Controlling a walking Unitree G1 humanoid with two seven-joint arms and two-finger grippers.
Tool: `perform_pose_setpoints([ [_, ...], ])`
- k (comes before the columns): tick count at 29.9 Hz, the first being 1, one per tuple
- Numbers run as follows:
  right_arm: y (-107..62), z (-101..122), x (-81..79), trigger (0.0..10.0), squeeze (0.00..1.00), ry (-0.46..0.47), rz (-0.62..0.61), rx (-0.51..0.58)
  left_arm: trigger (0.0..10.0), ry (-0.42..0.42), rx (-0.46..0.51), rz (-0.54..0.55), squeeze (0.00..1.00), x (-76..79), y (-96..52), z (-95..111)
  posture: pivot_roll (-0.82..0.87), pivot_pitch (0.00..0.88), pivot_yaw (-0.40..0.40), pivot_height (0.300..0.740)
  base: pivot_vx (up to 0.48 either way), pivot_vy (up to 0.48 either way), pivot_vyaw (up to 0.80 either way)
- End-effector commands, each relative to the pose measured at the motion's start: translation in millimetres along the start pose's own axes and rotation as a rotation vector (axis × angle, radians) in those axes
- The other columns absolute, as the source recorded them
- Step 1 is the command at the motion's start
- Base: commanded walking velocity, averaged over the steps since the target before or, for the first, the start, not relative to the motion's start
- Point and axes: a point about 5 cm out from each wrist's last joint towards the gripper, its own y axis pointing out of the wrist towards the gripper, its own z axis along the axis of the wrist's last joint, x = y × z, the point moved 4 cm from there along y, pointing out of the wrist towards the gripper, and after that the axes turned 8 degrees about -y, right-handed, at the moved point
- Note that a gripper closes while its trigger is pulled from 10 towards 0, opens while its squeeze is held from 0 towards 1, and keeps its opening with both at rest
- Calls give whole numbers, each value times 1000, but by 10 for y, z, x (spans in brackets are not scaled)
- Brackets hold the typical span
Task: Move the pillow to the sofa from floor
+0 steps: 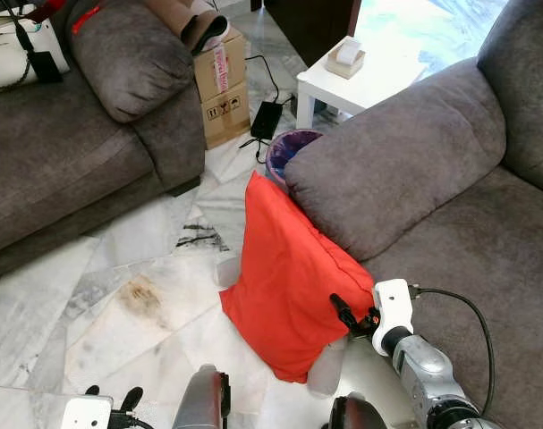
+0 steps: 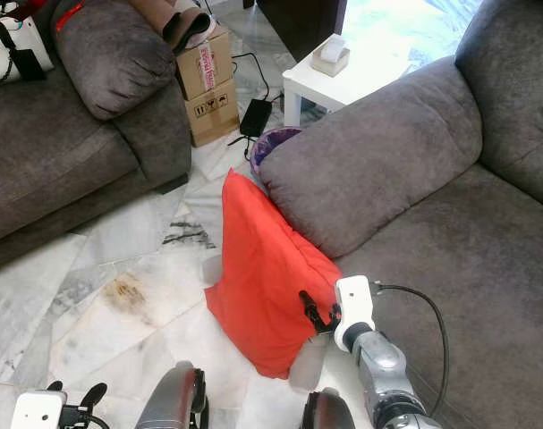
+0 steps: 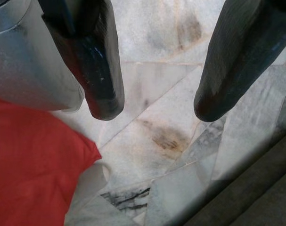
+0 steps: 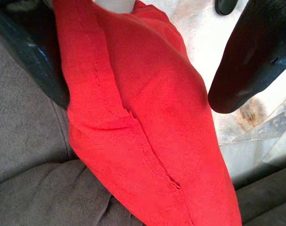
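Observation:
The red pillow [image 1: 284, 277] stands on edge on the marble floor, leaning against the rounded arm [image 1: 387, 170] of the grey sofa [image 1: 468, 259] on my right. My right gripper [image 1: 343, 311] is at the pillow's lower right edge, by the sofa front. In the right wrist view the right gripper [image 4: 143, 96] is open, one black finger on each side of the pillow [image 4: 143, 132], not closed on it. My left gripper [image 1: 112, 393] hangs low at the bottom left; its wrist view shows the left gripper [image 3: 158, 109] open above bare floor, the pillow's corner [image 3: 34, 160] beside it.
A second grey sofa [image 1: 65, 161] runs along the left. Stacked cardboard boxes [image 1: 222, 85], a black power adapter [image 1: 267, 118] with cables, a purple bin [image 1: 289, 147] and a white side table [image 1: 369, 80] stand beyond the pillow. A brown stain [image 1: 144, 295] marks the floor.

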Motion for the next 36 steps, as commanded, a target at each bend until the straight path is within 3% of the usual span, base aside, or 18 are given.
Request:
perform_pose_setpoints([
  [1,18,-133,-158,10000,0,-6,1,-57,10000,29,-58,3,0,-44,-124,-115,336,379,55,645,0,0,0],
  [6,69,-186,-331,10000,0,-60,-22,-97,10000,57,-63,-13,0,-46,-196,-107,342,383,56,645,0,0,0],
  [15,64,-189,-261,10000,0,-56,-80,-106,10000,66,-62,-7,0,-45,-198,-99,345,389,56,645,0,0,0],
  [16,64,-182,-250,4353,0,-47,-95,-100,10000,68,-59,-6,0,-46,-194,-89,346,389,56,645,0,0,0],
  [17,64,-182,-250,4353,0,-47,-95,-100,10000,68,-59,-6,0,-46,-194,-89,346,389,56,645,0,0,0],
  [18,63,-175,-237,0,0,-43,-110,-94,10000,70,-56,-5,0,-46,-189,-81,346,389,56,645,0,0,0],
  [36,57,-118,-146,0,0,59,-194,-50,10000,67,-40,-4,0,-45,-150,-48,345,393,62,645,0,0,0],
])
